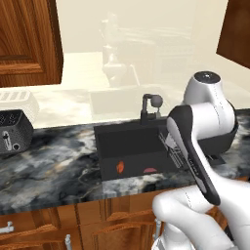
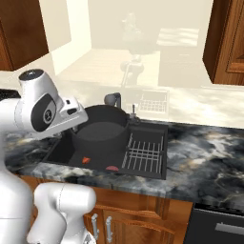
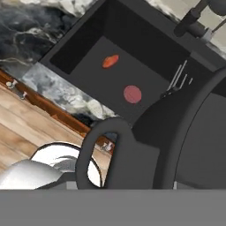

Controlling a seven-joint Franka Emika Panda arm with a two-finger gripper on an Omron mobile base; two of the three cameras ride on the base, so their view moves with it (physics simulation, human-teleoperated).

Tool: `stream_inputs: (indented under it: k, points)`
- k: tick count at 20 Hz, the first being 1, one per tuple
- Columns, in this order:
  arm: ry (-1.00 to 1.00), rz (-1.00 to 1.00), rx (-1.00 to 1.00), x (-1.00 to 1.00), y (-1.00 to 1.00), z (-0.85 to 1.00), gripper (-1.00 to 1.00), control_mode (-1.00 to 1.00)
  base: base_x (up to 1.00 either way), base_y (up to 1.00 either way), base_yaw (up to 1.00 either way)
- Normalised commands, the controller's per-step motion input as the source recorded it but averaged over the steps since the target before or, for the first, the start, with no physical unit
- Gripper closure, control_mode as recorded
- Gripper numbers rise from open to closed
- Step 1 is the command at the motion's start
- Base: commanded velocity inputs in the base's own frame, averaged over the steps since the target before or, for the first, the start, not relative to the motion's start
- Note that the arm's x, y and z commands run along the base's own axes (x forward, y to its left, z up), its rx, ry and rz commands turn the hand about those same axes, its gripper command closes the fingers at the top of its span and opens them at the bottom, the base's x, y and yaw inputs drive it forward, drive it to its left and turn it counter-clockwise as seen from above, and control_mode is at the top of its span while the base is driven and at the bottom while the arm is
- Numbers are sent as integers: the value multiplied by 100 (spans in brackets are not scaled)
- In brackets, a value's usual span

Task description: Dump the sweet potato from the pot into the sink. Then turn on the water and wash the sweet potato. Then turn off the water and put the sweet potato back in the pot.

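While the white arm is reaching over the sink [image 2: 66, 151], it is holding the pot [image 2: 101, 132] in the air above the basin, and the pot is sitting upright with its dark inside showing. The jaws are hidden behind the arm's wrist, but in the hand view the pot's looped side handle [image 3: 99, 152] is sitting right at the fingers, so they are closed on the pot. Down on the sink floor the sweet potato [image 1: 120, 167] is lying on its own, toward the basin's left side and apart from a flat red disc [image 3: 132, 94] near the middle. Behind the sink the black faucet [image 1: 149, 108] is standing on the marbled tabletop [image 1: 49, 166].
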Motion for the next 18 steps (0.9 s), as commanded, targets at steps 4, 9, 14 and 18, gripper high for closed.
stream_inputs:
  k: [4,9,14,18]
  points:
    - [0,-3,-8,11,-89,-23,100,-100,0,0,0]
    - [2,-2,-2,34,-83,-24,100,-100,0,0,0]
    - [7,-1,0,39,-81,-20,100,-100,0,0,0]
    - [8,0,0,34,-80,-21,100,-100,0,0,0]
